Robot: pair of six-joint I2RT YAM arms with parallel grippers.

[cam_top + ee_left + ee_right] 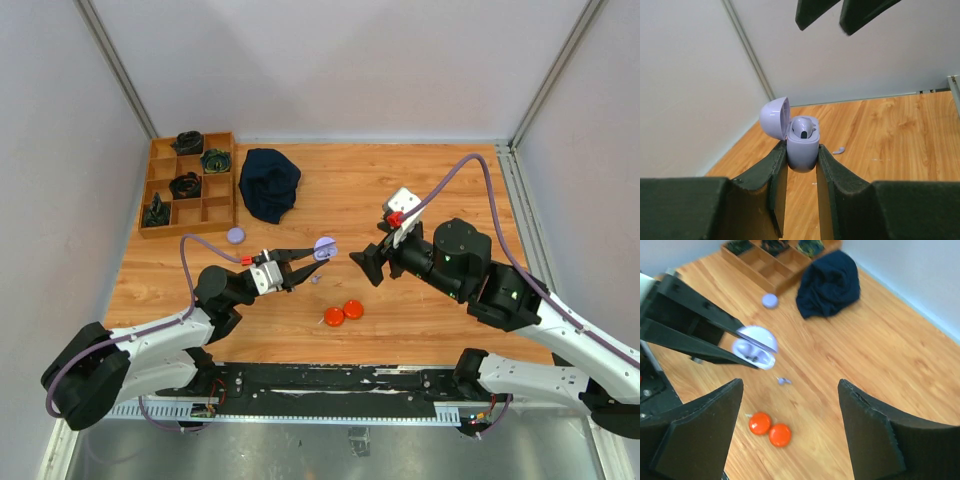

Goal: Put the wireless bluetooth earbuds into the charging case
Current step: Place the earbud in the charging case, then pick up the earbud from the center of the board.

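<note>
Progress is looking partial, roughly midway by my reading; the left claw (312,254) is gripping the small lavender plastic charging case (802,147) by its lower body, jaws narrow and pressing on both sides, and is holding it up off the wooden table (430,200); the case's domed lid (774,119) is standing open to one side; one pale lavender earbud (804,128) is sitting in the case, its dark tip facing up; whether the other well is filled I cannot tell, since only this one bud is showing clearly. A second tiny lavender earbud (784,381) is lying loose on the table, below the raised case and apart from it, so that piece is looking like the work remaining; it is needing to be picked up and seated, and the lid is probably needing to be shut afterwards. The right claw (362,268) is hovering near the open case, facing it, jaws spread wide and carrying nothing. Two flat round orange-red discs (334,317) are lying side by side, touching, on the near part of the table; a round lavender disc (236,236) is resting near the wooden compartment tray (222,205); a crumpled dark blue cloth (270,183) is lying just beside that tray; no tiny orange bits are showing clearly enough to place.
</note>
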